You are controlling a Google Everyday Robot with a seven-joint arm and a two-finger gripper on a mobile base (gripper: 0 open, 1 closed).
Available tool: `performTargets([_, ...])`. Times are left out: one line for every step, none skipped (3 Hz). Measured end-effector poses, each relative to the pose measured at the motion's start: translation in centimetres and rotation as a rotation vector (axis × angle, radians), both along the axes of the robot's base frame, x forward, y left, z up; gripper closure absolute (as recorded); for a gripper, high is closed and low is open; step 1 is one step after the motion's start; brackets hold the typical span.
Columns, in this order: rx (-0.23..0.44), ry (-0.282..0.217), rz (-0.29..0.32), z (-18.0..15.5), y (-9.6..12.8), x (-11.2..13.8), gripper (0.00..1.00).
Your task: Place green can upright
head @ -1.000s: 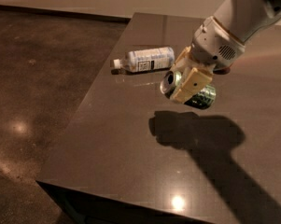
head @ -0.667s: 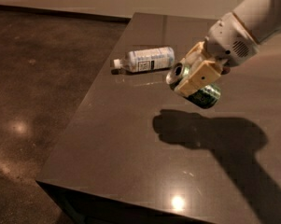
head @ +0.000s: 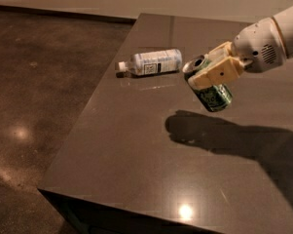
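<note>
The green can (head: 215, 96) hangs tilted in the air above the dark table (head: 136, 165), its silver top turned up and to the left. My gripper (head: 211, 72) is shut on the green can, with a cream finger (head: 219, 73) across its upper side. The white arm (head: 267, 40) reaches in from the right edge. The can's shadow lies on the tabletop below and to the left of it.
A clear plastic bottle (head: 151, 62) with a white label lies on its side at the table's back left, cap pointing left. The table's left edge drops to a glossy dark floor (head: 34, 106). The front edge is near the frame's bottom.
The gripper with the green can has moved a little to the right and up above the table. The bottle has not moved.
</note>
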State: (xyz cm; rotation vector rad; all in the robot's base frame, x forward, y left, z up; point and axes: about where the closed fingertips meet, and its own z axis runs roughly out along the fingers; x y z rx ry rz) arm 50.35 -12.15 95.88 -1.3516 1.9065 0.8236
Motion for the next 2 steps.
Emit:
performTargets([0.109,0.0,-0.07,0.03,-0.86,0.6,1.0])
performTargets([0.213,-0.037,-0.119,0.0,-1.61,0.91,1.0])
